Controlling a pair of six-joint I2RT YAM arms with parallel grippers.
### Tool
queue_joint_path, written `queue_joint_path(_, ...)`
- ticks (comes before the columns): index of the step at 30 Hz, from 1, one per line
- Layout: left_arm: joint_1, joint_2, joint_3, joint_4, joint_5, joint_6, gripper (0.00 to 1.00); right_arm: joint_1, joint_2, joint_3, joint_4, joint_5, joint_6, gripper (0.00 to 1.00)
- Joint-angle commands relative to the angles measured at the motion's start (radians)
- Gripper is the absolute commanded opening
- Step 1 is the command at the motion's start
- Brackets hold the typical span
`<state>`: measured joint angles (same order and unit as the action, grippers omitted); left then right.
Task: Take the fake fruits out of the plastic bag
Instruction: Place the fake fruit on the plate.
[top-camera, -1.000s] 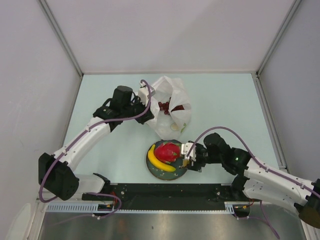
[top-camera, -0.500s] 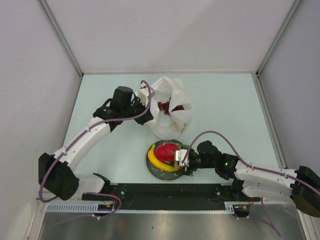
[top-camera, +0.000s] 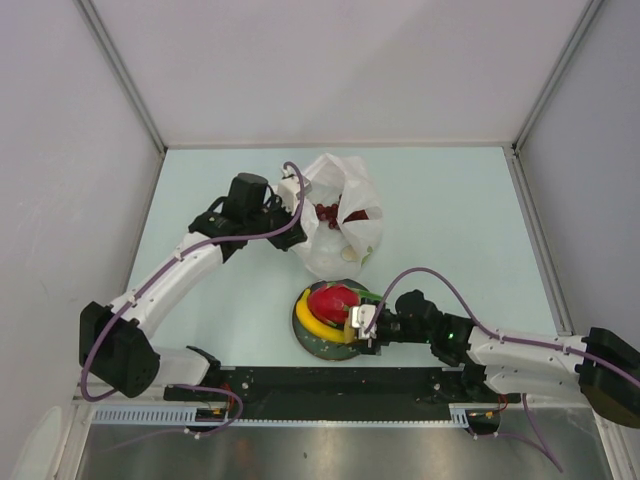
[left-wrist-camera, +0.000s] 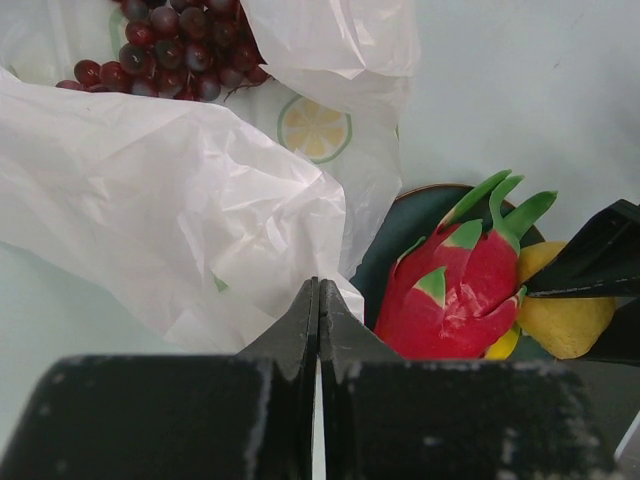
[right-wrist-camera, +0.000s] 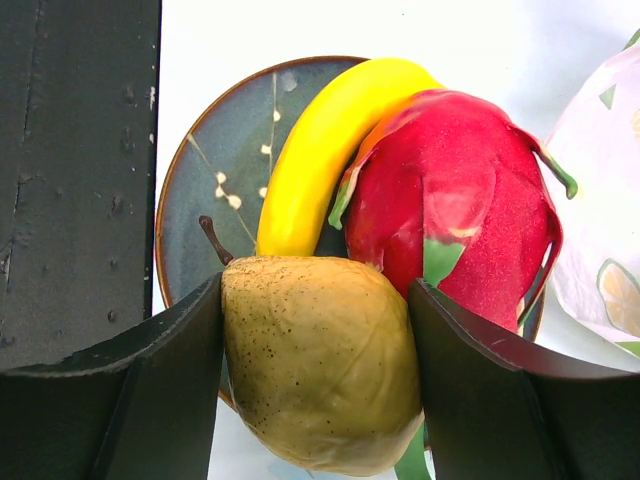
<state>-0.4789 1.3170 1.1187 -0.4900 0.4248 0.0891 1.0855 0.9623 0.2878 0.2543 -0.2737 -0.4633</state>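
On plastic bag (left-wrist-camera: 180, 200), lemon-slice print (left-wrist-camera: 313, 128); right hand (right-wrist-camera: 315, 385) grips yellow pear (right-wrist-camera: 310, 330).

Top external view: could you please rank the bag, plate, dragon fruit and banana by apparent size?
1. bag
2. plate
3. dragon fruit
4. banana, partly covered by the dragon fruit, so this last pair is less sure.

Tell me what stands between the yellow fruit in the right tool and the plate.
Nothing visible. The yellow fruit is over the plate's rim; the banana and dragon fruit crowd the space beside it.
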Motion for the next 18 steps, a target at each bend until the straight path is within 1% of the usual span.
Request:
queue_joint_path(1,0.006,0.002,0.013,0.005,0.011,0.018,0.00,0.007,-0.023,0.005,0.034,0.007,-0.001,0.40)
queue_joint_path(3,0.006,0.001,0.010,0.007,0.011,0.018,0.00,0.007,-0.031,0.008,0.025,0.004,0.000,0.53)
queue_joint_path(4,0.006,-0.001,0.010,0.005,0.011,0.018,0.00,0.008,-0.034,0.008,0.022,0.004,0.000,0.57)
queue_joint_path(5,0.006,-0.002,0.007,0.007,0.011,0.018,0.00,0.010,-0.037,0.010,0.019,0.005,0.000,0.62)
queue_joint_path(9,0.006,-0.010,-0.003,0.004,0.014,0.020,0.00,0.020,-0.056,0.013,0.010,0.025,0.003,0.75)
queue_joint_path(10,0.006,-0.012,-0.008,0.005,0.014,0.021,0.00,0.024,-0.059,0.014,0.007,0.028,0.005,0.84)
queue_joint_path(11,0.006,-0.013,-0.010,0.004,0.014,0.021,0.00,0.024,-0.062,0.014,0.007,0.027,0.003,1.00)
queue_joint_path(18,0.006,-0.007,-0.011,0.002,0.015,0.024,0.00,0.028,-0.082,0.027,-0.023,0.042,0.000,1.00)
